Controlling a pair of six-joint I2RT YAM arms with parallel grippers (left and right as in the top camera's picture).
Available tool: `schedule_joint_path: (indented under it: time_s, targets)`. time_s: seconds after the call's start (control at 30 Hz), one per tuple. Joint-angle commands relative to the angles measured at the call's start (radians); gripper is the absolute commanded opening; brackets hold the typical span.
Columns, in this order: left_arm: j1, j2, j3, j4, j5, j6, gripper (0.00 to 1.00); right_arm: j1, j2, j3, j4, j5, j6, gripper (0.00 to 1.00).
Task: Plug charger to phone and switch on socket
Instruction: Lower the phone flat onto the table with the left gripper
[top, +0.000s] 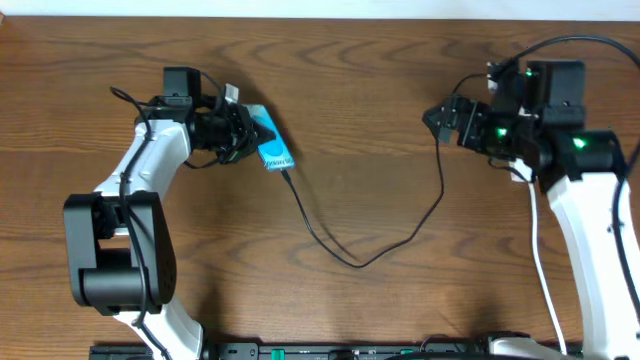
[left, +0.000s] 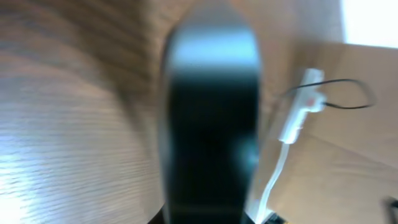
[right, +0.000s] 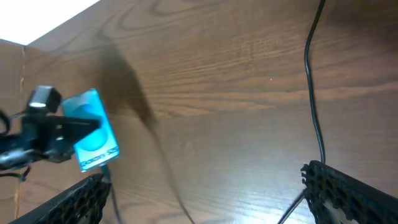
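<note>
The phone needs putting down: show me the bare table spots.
Free: table between phone and right gripper, above the looping cable; also below that loop. Crowded: by the socket, under the right arm.

The charger (top: 352, 262) runs rightward from the phone (top: 272, 142) toward the socket (left: 297, 117).

Grained wood table (top: 360, 90); glossy phone (top: 275, 148) screen; matt black charger (top: 357, 265) cable; white plastic socket (left: 300, 112)
</note>
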Motion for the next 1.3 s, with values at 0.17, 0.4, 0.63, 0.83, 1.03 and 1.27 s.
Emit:
schedule_joint_path:
  time_s: [0.17,0.4,0.63,0.83,1.03,1.27]
  targets:
    - [-0.024,0.01,0.01,-0.055,-0.164,0.083,0.07,0.025,-0.084,0.015,-0.1,0.021,-0.065,0.99]
    - [-0.024,0.09,0.009,-0.066,-0.186,0.105,0.07,0.068,-0.085,0.014,-0.14,0.048,-0.082,0.99]
    - [-0.024,0.145,0.009,-0.066,-0.219,0.109,0.07,0.074,-0.085,0.015,-0.143,0.05,-0.082,0.99]
    - [-0.024,0.15,0.009,-0.062,-0.22,0.109,0.07,0.074,-0.084,0.014,-0.142,0.05,-0.082,0.99]
    - [-0.024,0.15,0.009,-0.063,-0.219,0.112,0.07,0.074,-0.085,0.014,-0.143,0.05,-0.082,0.99]
    - [-0.024,0.15,0.009,-0.068,-0.219,0.112,0.07,0.074,-0.085,0.014,-0.143,0.05,-0.082,0.99]
